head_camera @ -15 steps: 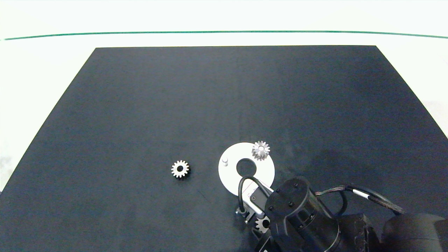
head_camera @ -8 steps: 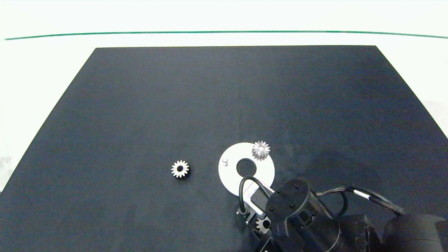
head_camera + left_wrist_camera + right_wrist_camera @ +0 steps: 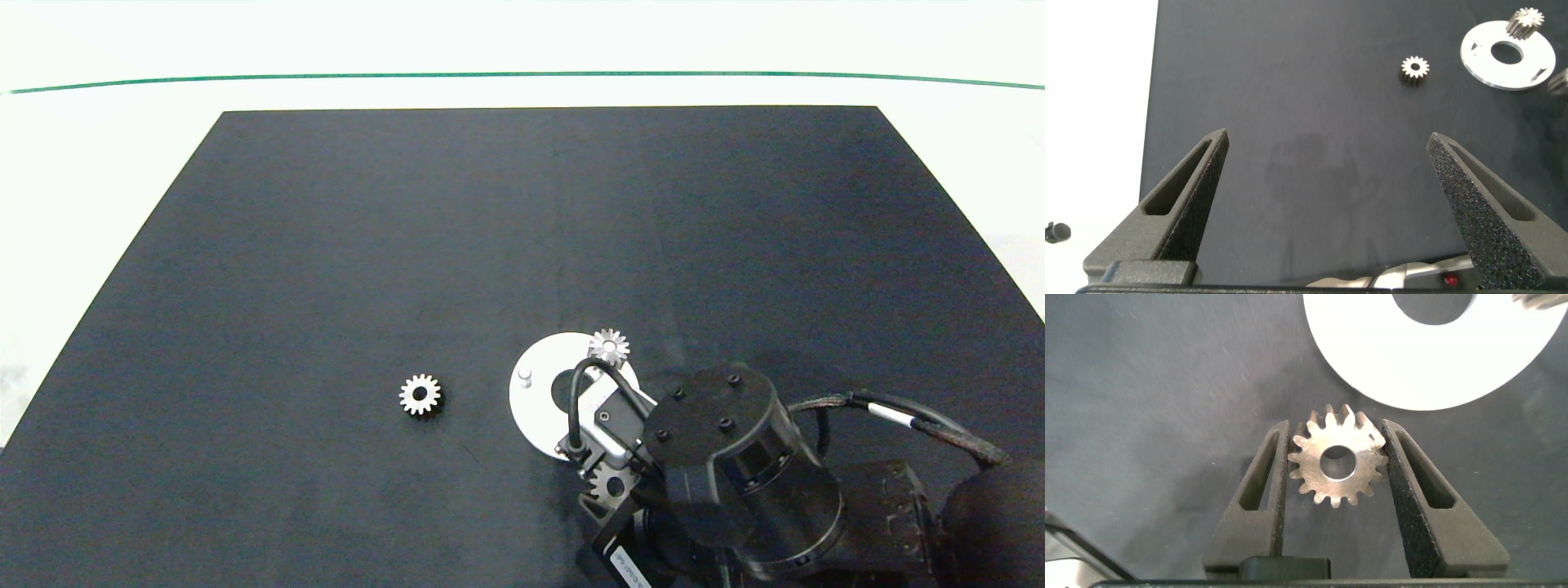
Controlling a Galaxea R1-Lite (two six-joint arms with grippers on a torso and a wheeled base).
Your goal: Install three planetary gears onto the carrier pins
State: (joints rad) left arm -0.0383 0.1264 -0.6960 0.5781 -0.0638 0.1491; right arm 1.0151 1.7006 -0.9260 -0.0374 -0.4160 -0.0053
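Right wrist view gives us what the arm hides overhead: right tool point(image 3: 1337, 469) clamped on a planetary gear point(image 3: 1337, 463), beside the white disc point(image 3: 1404, 363). Left tool point(image 3: 1327, 200) spread wide, idle.

- A mat point(image 3: 326, 245) lies on the table point(image 3: 82, 163).
- The disc point(image 3: 535, 404) sits well in from the mat's front edge, right of the middle.
- One gear point(image 3: 609, 346) is on the disc's far right rim, on a pin.
- A bare pin point(image 3: 525, 376) stands on the disc's left side.
- A second gear point(image 3: 420, 394) lies on the mat left of the disc, apart from it.
- A third gear point(image 3: 1337, 465) is between the right gripper's point(image 3: 1337, 469) fingers, just before the disc's front edge.
- The left gripper point(image 3: 1331, 204) is over the mat's left part, well apart from the disc.
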